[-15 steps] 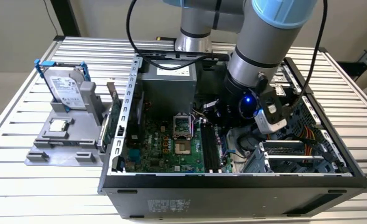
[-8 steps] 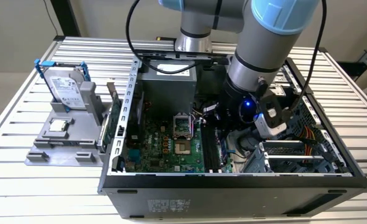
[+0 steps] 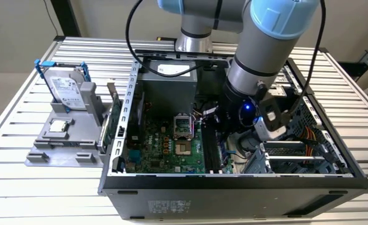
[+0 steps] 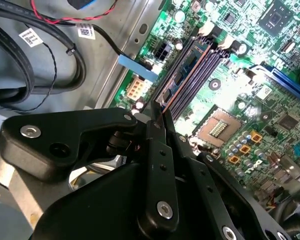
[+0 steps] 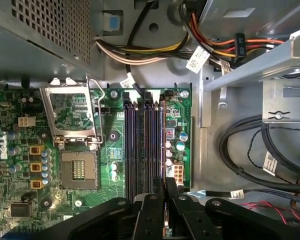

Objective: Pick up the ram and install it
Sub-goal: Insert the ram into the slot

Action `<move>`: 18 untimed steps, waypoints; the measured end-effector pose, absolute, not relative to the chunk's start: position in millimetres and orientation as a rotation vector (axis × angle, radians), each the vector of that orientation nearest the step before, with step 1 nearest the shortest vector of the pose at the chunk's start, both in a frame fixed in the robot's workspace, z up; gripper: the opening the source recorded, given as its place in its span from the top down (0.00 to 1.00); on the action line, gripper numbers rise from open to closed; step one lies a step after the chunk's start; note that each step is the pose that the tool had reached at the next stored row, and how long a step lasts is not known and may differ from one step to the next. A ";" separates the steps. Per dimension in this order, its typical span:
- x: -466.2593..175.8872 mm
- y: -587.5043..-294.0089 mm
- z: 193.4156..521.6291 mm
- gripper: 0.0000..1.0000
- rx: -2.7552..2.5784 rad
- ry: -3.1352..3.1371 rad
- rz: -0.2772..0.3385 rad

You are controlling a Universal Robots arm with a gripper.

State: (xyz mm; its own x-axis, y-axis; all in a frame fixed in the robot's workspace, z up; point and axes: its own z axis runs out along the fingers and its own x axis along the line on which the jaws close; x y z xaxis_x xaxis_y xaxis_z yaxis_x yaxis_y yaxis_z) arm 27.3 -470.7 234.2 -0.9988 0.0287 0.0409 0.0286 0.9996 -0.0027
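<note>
RAM stick held edge-down above the outermost memory slot, gripper over it

Inside the open computer case (image 3: 234, 180), the gripper (image 4: 162, 120) has its black fingers (image 5: 171, 187) pinched together on the middle of the ram (image 4: 190, 62), which is held above a long dark slot of the glossy green motherboard (image 5: 80, 210), beside the empty CPU socket (image 5: 77, 170). The thin bluish board looks light and stiff but fragile; it is best held by its narrow edges, clear of chips and contacts.

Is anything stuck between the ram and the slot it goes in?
Nothing visible is. The end effector holds the ram lengthwise along the outer edge of the memory slots, and no cable crosses there.
</note>
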 end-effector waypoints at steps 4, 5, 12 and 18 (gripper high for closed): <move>26.3 -471.1 231.2 1.00 -0.040 -3.100 0.004; 26.1 -471.3 230.6 1.00 -0.039 -3.100 0.004; 24.7 -473.3 227.5 1.00 -0.032 -3.101 0.003; 23.8 -473.6 225.5 1.00 -0.030 -3.100 0.004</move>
State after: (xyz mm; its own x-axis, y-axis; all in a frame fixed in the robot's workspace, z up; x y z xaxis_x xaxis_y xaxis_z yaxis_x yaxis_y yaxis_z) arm 23.8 -473.6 225.5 -0.9990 0.0196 0.0411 0.0195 0.9998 -0.0027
